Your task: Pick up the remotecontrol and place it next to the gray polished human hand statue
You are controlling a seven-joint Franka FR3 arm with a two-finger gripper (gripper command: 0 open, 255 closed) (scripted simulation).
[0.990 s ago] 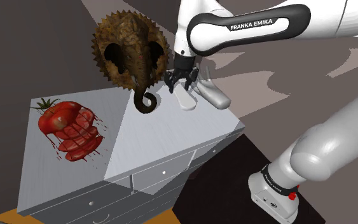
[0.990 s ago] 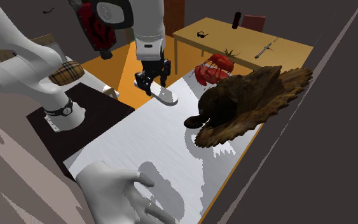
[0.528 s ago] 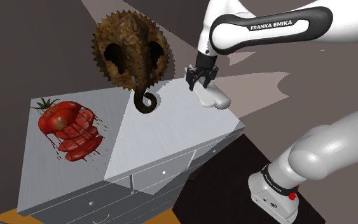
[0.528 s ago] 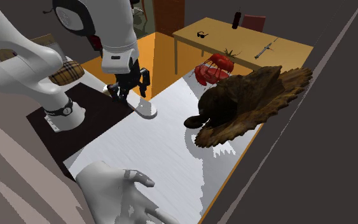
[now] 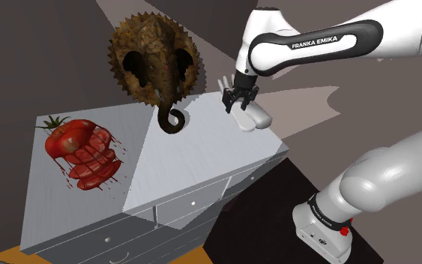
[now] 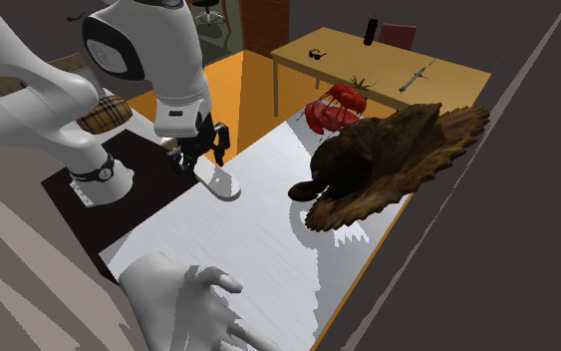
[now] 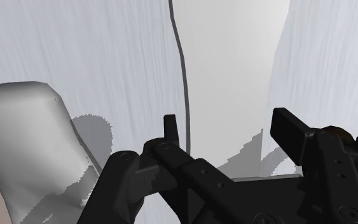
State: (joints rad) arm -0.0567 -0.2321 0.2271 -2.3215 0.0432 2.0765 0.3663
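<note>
Over the end of the dresser (image 5: pixel 202 150), in the shoulder view, we see the gripper (image 5: pixel 240 101) pointing down with the pale remote right under it and the statue behind. The statue is just as pale here, and we cannot easily separate it from the remote, nor read the fingers.

Beside the arm, in the second exterior view, the picture is plainer. The gripper (image 6: pixel 196 160) hangs over the dresser's (image 6: pixel 268 239) edge with the remote (image 6: pixel 221 183) at its tips. The remote's long axis runs out from the fingers across the top, toward the dresser's middle. We cannot tell whether its far end rests on the surface. The statue (image 6: pixel 173 299) stands well apart from the gripper, further along the same edge, with bare top between them.

Along the gripper (image 7: pixel 228 127), in the wrist view, the fingers stand partly apart and clasp the remote (image 7: pixel 234 63), a pale slab running straight ahead of them. The statue (image 7: pixel 28 153) sits off to the outside of one finger (image 7: pixel 171 130), near but not touching.

We judge that the carry is under way. What is left is mainly to lower the remote beside the statue, keeping the remote's long side clear of it, and let go.
</note>
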